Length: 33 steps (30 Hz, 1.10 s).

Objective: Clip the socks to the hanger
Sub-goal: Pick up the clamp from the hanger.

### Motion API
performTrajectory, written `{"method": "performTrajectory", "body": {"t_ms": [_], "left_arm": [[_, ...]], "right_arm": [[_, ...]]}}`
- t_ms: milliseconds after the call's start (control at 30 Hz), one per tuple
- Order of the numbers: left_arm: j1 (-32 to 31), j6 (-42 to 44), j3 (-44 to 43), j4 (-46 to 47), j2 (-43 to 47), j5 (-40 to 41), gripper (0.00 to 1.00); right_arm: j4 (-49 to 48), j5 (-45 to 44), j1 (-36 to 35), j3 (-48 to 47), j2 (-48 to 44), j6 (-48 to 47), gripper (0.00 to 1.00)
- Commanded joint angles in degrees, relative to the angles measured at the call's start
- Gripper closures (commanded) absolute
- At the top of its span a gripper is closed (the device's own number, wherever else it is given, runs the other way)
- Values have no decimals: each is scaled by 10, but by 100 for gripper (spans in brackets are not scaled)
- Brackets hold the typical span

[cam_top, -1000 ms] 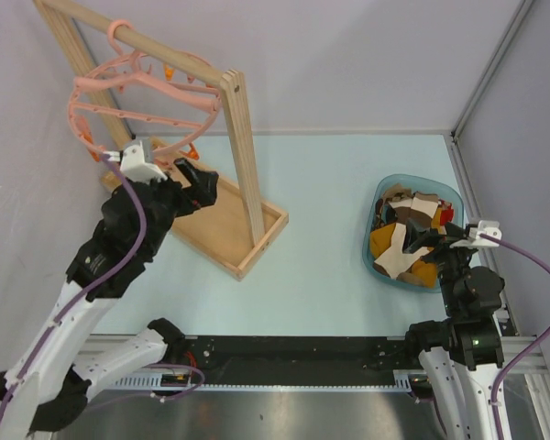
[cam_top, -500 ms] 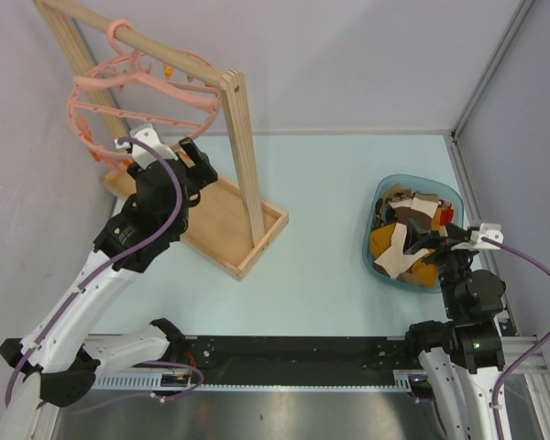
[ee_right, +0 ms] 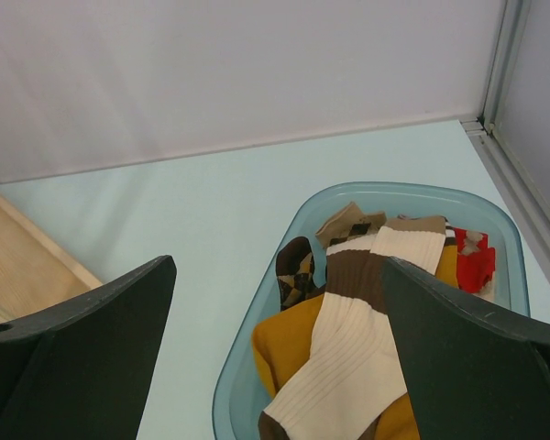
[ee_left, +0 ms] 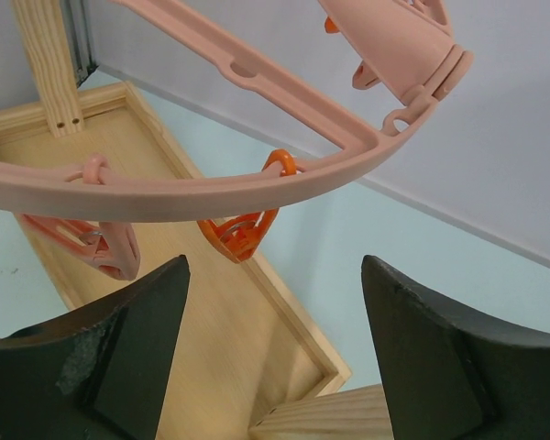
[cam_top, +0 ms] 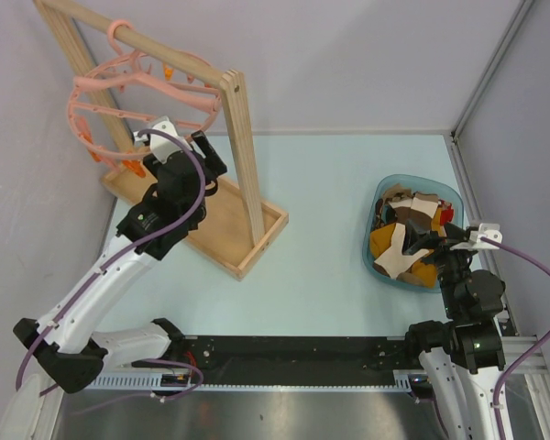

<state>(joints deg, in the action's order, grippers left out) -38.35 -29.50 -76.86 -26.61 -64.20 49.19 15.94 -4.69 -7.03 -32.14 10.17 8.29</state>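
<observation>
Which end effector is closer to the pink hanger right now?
Left. The left end effector is right at the hanger rim; the right end effector is far across the table, by the sock bin.

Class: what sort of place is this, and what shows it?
Probably a robot lab bench staged for laundry: plain walled table, pink hanger on a wooden rack, socks in a blue tub.

A: Quantity check, worktop [cam_top: 348, 165] items?
B: Hanger [ee_left: 165, 194]: one. Wooden rack [cam_top: 241, 137]: one. Blue basin [ee_right: 403, 189]: one.
A: Arms?
B: Two: left arm [cam_top: 160, 215], right arm [cam_top: 472, 293].
A: Socks [ee_right: 348, 367]?
B: One heap in the basin; overlapping, individual count cannot be determined.
</observation>
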Motion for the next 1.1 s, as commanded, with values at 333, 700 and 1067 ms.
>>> {"method": "performTrajectory", "body": {"t_ms": [333, 700, 1067], "left_arm": [[0, 39, 25, 93, -13, 90, 23], [17, 40, 23, 101, -29, 91, 28], [35, 40, 22, 97, -28, 65, 38]], "right_arm": [[-16, -1, -4, -12, -2, -7, 1], [-15, -1, -7, -13, -4, -8, 0], [-14, 3, -6, -13, -2, -9, 0]]}}
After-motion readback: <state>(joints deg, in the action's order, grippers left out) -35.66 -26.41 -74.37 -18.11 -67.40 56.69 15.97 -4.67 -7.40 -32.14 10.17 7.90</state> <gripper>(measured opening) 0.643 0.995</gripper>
